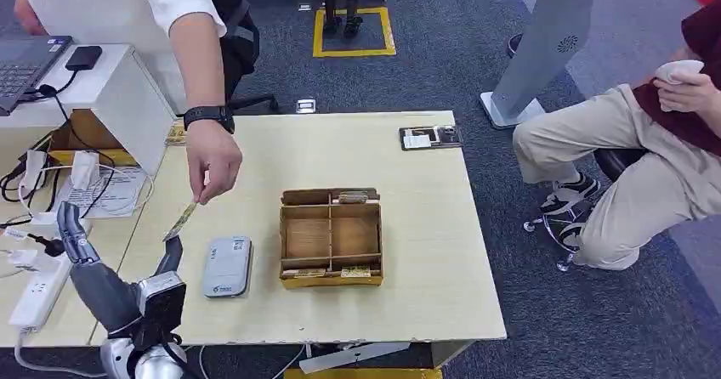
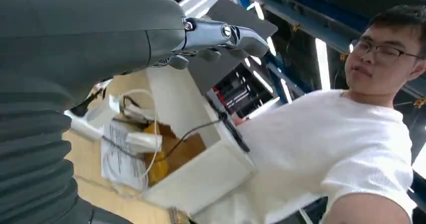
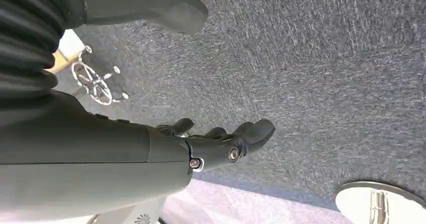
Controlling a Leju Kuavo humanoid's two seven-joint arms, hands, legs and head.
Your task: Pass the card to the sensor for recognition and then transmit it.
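1. Card (image 1: 181, 221) sits pinched in a person's hand (image 1: 212, 160), held tilted above the surface (image 1: 425, 251), just beyond the grey sensor (image 1: 227, 266).
2. Left hand (image 1: 102, 260) is raised near the card, fingers apart, holding nothing.
3. Right hand (image 3: 211, 143) hangs over carpet, fingers loosely spread and empty.
4. Cardboard box (image 1: 331, 237) lies beside the sensor.

Pale wood table (image 1: 425, 251); brown cardboard box (image 1: 331, 236); light grey sensor (image 1: 227, 266); yellowish card (image 1: 180, 221); dark grey carpet (image 1: 442, 73); yellow square floor marking (image 1: 352, 51); black wristwatch (image 1: 208, 115)
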